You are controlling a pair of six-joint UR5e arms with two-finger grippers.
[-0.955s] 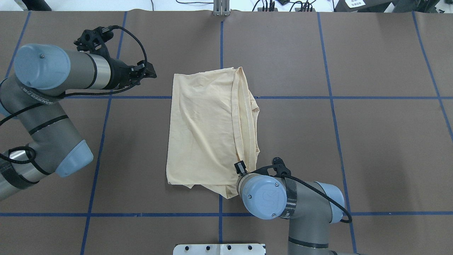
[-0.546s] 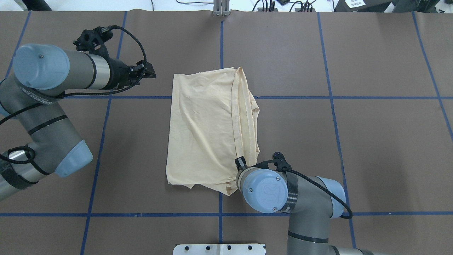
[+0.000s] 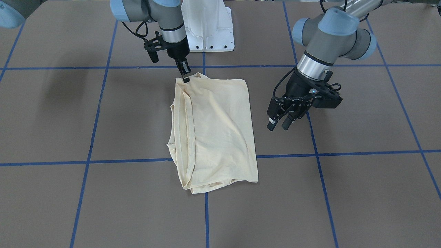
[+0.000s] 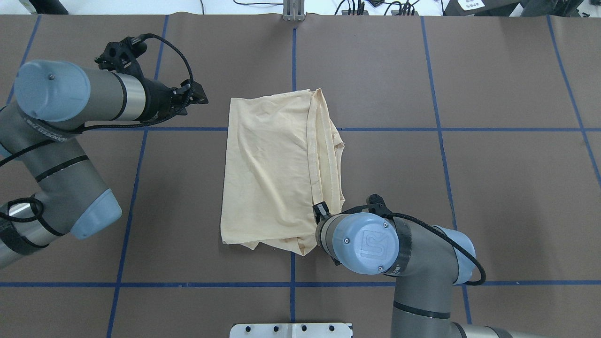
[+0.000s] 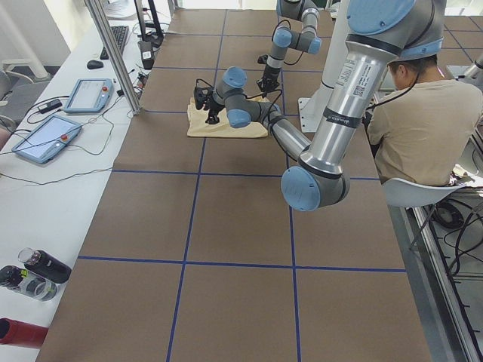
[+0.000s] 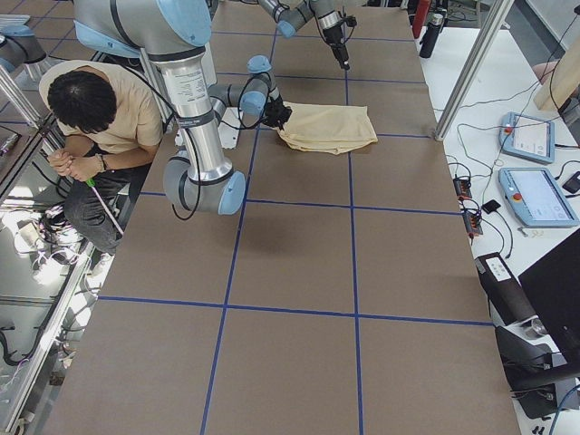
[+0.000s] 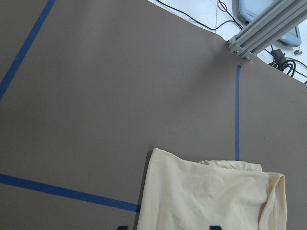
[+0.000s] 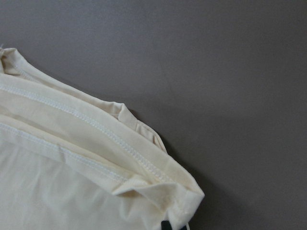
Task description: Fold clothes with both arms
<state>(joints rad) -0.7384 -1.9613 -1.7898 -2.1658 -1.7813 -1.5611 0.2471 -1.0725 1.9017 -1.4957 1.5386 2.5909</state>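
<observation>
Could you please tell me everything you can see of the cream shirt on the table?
The shirt is thin, pale cream-yellow cloth, folded into a rough rectangle with soft creases and no print showing. Stitched hems lie stacked along its edge on the robot's right. It lies flat on the brown table, across the blue tape lines. The right claw appears to pinch the corner nearest the robot's base, slightly raised there; the open left claw hangs beside it, not touching.

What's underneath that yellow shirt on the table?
The brown table cover lies beneath the shirt, with blue tape lines running under it. Its lower folded layers, and anything between them, are covered.
</observation>
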